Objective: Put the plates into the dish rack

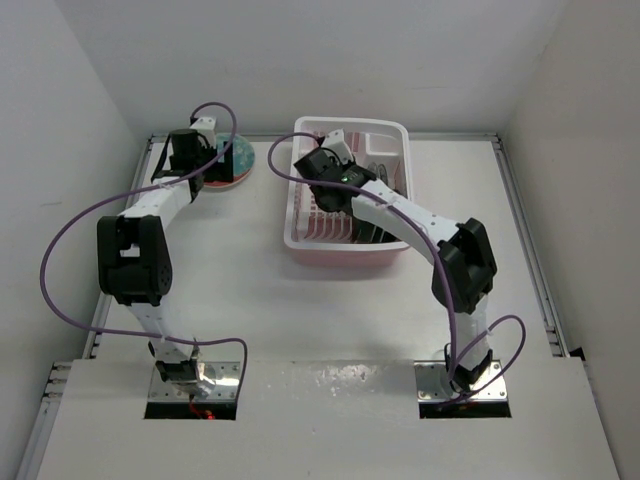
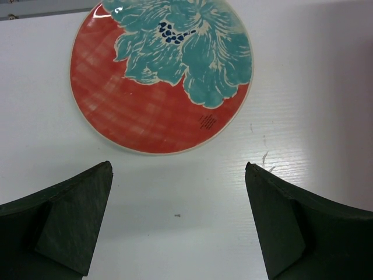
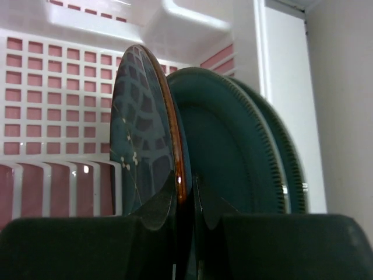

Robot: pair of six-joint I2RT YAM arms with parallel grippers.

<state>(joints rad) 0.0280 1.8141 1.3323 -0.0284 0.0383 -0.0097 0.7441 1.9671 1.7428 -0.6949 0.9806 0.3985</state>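
The red plate (image 2: 145,111) with a teal flower lies flat on the white table, at the back left in the top view (image 1: 228,166). My left gripper (image 2: 178,175) is open and empty just short of its near rim, above bare table. My right gripper (image 3: 185,192) is shut on the rim of a dark plate (image 3: 143,134) with an orange-brown edge, held upright inside the dish rack (image 3: 58,93). Two teal plates (image 3: 233,151) stand on edge just to its right. In the top view the right gripper (image 1: 335,190) reaches into the rack (image 1: 300,235).
The pink-and-white rack stands at the back centre of the table, with dark plates (image 1: 375,180) on its right side. White walls close in on the table at the back and on both sides. Purple cables loop off both arms.
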